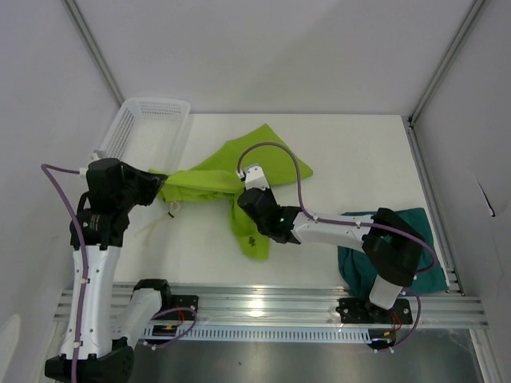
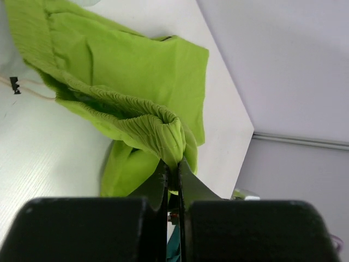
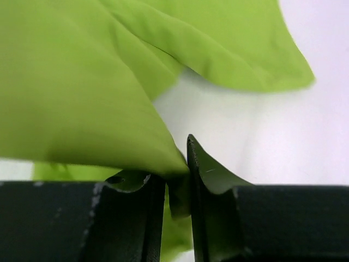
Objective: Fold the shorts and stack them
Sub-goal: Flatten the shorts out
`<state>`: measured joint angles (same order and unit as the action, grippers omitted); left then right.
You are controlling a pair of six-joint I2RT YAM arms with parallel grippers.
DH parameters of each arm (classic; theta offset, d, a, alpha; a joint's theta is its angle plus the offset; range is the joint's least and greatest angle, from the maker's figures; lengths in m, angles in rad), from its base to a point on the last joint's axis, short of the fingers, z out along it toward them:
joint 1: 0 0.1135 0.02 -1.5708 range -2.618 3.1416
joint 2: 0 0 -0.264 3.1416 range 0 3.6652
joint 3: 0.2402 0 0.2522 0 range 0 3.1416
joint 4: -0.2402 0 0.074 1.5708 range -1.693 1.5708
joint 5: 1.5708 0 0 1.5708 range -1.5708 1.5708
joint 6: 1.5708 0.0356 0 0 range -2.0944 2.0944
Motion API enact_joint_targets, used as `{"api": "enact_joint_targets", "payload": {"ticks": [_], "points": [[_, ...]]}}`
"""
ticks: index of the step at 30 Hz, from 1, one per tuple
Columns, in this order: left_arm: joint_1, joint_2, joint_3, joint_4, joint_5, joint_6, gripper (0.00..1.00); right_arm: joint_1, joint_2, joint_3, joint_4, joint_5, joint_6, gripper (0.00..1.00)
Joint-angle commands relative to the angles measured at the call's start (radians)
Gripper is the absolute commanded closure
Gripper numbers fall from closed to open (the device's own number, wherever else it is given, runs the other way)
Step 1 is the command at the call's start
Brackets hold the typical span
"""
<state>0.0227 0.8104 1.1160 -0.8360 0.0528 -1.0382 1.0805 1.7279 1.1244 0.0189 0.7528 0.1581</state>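
Your left gripper (image 1: 156, 185) is clamped tight on the waistband of the lime shorts (image 1: 231, 171), lifted just off the basket's (image 1: 152, 120) near right corner. Your right gripper (image 1: 257, 214) sits mid-table with a lime fold in a narrow gap, and I can't tell if it's actually gripping. The teal shorts (image 1: 423, 239) hug the near right edge, partly under that arm. The table (image 1: 359, 152) is bare at far right.

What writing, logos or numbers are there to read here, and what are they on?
No text is readable in any view.
The lime shorts have a small dark print; the teal shorts and basket show no label or print.
A small black tag sits by the cord, but it is too small to read.
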Motion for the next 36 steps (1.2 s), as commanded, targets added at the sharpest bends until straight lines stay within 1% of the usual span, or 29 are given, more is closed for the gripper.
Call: {"api": "enact_joint_targets", "payload": {"ticks": [1,3,5,6,7,9,12,13,14,16,17,18,19,20,22,26,32,36], "points": [[0.019,0.007,0.103,0.048,-0.061,0.012,1.0,-0.05,-0.007,-0.009,-0.161,0.083,0.047,0.77],[0.019,0.016,0.114,0.049,-0.061,0.012,1.0,-0.068,-0.016,-0.014,-0.166,0.068,0.054,0.77],[0.019,0.015,0.113,0.055,-0.034,0.01,1.0,-0.079,-0.031,-0.026,-0.137,0.011,0.034,0.78],[0.017,0.015,0.107,0.058,-0.036,0.009,1.0,-0.079,-0.054,-0.049,-0.098,-0.016,-0.001,0.78],[0.019,0.013,0.101,0.06,-0.042,0.009,1.0,-0.079,-0.063,-0.06,-0.082,-0.076,-0.015,0.78],[0.019,0.015,0.09,0.064,-0.047,0.009,1.0,-0.086,-0.08,-0.075,-0.066,-0.124,-0.032,0.77],[0.02,0.03,0.102,0.06,-0.047,0.015,1.0,-0.116,-0.085,-0.08,-0.094,-0.144,-0.035,0.77],[0.02,0.033,0.116,0.06,-0.047,0.017,1.0,-0.123,-0.09,-0.092,-0.093,-0.164,-0.048,0.77],[0.02,0.038,0.12,0.058,-0.048,0.017,1.0,-0.129,-0.096,-0.1,-0.093,-0.215,-0.054,0.76],[0.02,0.047,0.131,0.061,-0.048,0.017,1.0,-0.137,-0.119,-0.132,-0.08,-0.274,-0.063,0.73],[0.02,0.052,0.13,0.063,-0.048,0.017,1.0,-0.137,-0.129,-0.146,-0.077,-0.318,-0.066,0.64],[0.02,0.055,0.131,0.066,-0.077,0.017,1.0,-0.137,-0.14,-0.161,-0.067,-0.329,-0.065,0.6],[0.02,0.056,0.128,0.066,-0.08,0.017,1.0,-0.137,-0.161,-0.191,-0.062,-0.337,-0.052,0.53],[0.019,0.058,0.127,0.067,-0.087,0.017,1.0,-0.14,-0.172,-0.205,-0.06,-0.337,-0.045,0.5],[0.02,0.062,0.123,0.074,-0.094,0.017,1.0,-0.142,-0.204,-0.239,-0.066,-0.345,-0.032,0.47],[0.02,0.082,0.119,0.089,-0.1,0.02,1.0,-0.14,-0.225,-0.274,-0.091,-0.362,-0.025,0.46],[0.02,0.113,0.119,0.103,-0.084,0.013,1.0,-0.125,-0.209,-0.305,-0.1,-0.362,0.001,0.46],[0.02,0.113,0.11,0.109,-0.088,0.013,1.0,-0.087,-0.182,-0.316,-0.12,-0.32,0.032,0.47]]}}
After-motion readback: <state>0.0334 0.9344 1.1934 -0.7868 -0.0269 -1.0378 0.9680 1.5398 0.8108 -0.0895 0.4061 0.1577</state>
